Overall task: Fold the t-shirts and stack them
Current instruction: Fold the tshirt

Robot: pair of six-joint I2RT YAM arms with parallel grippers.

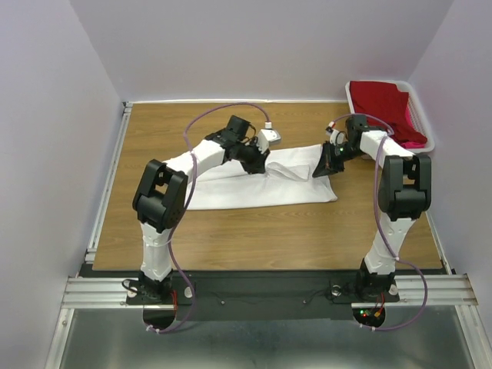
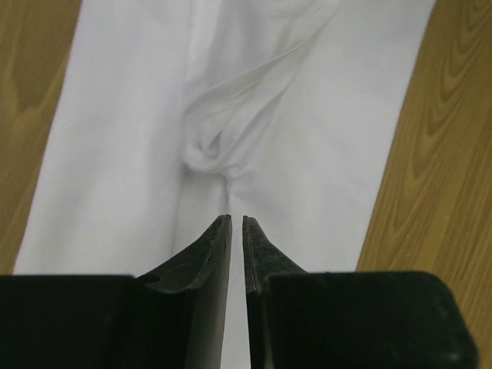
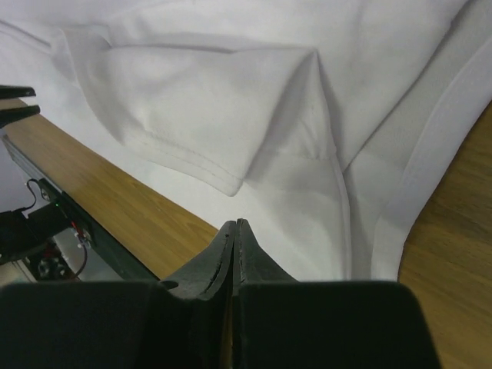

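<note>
The white t-shirt [image 1: 254, 188] lies spread on the wooden table [image 1: 254, 231], its right part rumpled into folds. My left gripper [image 1: 265, 167] hangs low over its middle. In the left wrist view this gripper [image 2: 237, 219] has its jaws a narrow slit apart, just behind a bunched pucker of white cloth [image 2: 204, 154], and nothing shows clamped between them. My right gripper [image 1: 323, 169] is over the shirt's right end. In the right wrist view it [image 3: 237, 223] is shut and empty, above a folded sleeve [image 3: 192, 115]. A deep red t-shirt [image 1: 380, 100] and a pink one [image 1: 415, 142] lie in the basket.
The white plastic basket [image 1: 351, 94] stands at the table's back right corner, close behind my right arm. Bare wood [image 2: 438, 192] shows on both sides of the white shirt. A metal rail [image 1: 104, 192] runs along the table's left edge.
</note>
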